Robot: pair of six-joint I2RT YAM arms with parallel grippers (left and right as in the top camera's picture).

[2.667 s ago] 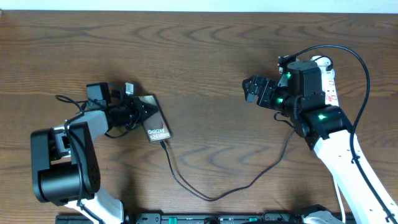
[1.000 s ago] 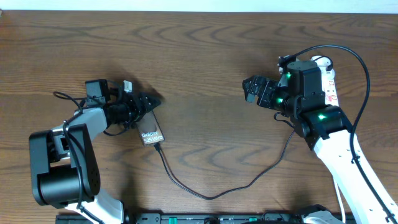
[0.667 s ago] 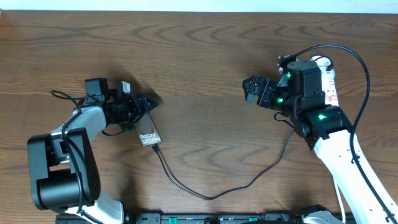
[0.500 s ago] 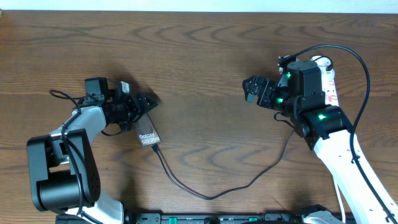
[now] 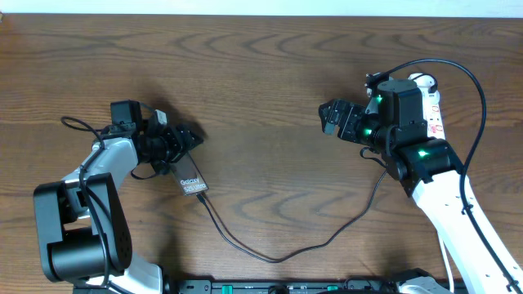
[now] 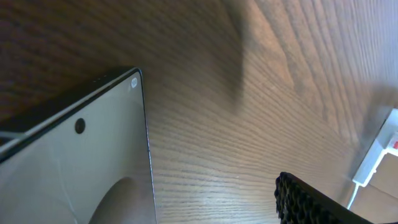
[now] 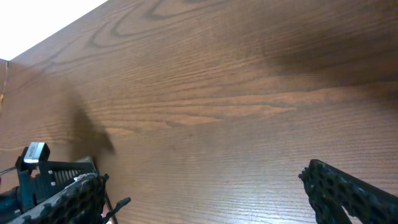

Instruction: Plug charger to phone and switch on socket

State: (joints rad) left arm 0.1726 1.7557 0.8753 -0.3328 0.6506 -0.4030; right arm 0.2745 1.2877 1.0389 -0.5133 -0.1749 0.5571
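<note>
The phone [image 5: 190,178] lies flat on the table at the left, lettering up. The charger [image 5: 270,258], a thin black cable, meets the phone's lower end and loops right toward the right arm. My left gripper [image 5: 185,147] stands open just above the phone's upper end. In the left wrist view the phone [image 6: 74,168] fills the lower left, and bare wood separates it from the one finger [image 6: 311,202] that shows. My right gripper [image 5: 329,118] hangs open over bare wood with nothing between its fingers [image 7: 348,193]. The socket [image 5: 431,102], a white strip, is mostly hidden under the right arm.
The table's far edge meets a white wall along the top of the overhead view. The left arm's base [image 5: 78,237] stands at the front left. A black rail [image 5: 270,287] runs along the front edge. The robot's thick black cable [image 5: 474,82] arcs above the right arm.
The left gripper has drawn back to the left. The phone has slid down and left with it, and the cable end has followed. The right arm has not moved.
</note>
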